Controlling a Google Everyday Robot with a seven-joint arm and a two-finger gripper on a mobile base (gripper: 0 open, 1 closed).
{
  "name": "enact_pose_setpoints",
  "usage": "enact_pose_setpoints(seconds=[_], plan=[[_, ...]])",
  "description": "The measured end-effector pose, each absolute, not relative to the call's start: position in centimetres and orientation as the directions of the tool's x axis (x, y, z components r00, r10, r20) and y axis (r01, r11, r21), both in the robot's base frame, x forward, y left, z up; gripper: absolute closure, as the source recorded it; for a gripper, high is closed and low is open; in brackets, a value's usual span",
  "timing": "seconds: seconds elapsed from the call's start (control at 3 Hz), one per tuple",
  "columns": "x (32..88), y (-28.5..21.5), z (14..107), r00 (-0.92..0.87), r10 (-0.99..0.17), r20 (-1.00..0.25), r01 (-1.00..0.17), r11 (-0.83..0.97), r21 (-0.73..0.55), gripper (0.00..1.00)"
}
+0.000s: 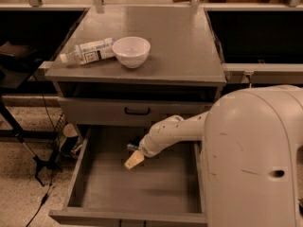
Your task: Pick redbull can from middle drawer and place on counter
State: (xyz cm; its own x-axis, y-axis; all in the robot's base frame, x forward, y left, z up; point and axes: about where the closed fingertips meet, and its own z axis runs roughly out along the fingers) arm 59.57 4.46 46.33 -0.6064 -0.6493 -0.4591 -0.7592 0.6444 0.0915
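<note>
The middle drawer (142, 190) is pulled wide open, its grey floor mostly bare. My gripper (134, 159) reaches down into it from the right, its tan tip close over the floor near the back left. A small shiny metal piece, probably the redbull can (132, 147), shows right at the gripper's upper side. Most of it is hidden by the gripper, and I cannot tell whether it is held. The counter (184, 46) is the grey top of the cabinet above.
A white bowl (131, 51) and a white-labelled plastic bottle (90, 51) lying on its side sit at the counter's front left. A closed drawer front with a black loop handle (137, 111) is just above the arm. My white arm housing (255, 160) fills the right foreground.
</note>
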Motion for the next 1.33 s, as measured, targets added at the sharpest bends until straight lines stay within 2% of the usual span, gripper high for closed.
enact_pose_setpoints(seconds=[0.67, 1.33], plan=[[61.9, 5.9, 43.2, -0.616, -0.639, -0.461, -0.762, 0.631, 0.146, 0.00], [63.1, 7.4, 41.5, -0.647, -0.595, -0.477, -0.724, 0.675, 0.141, 0.00]])
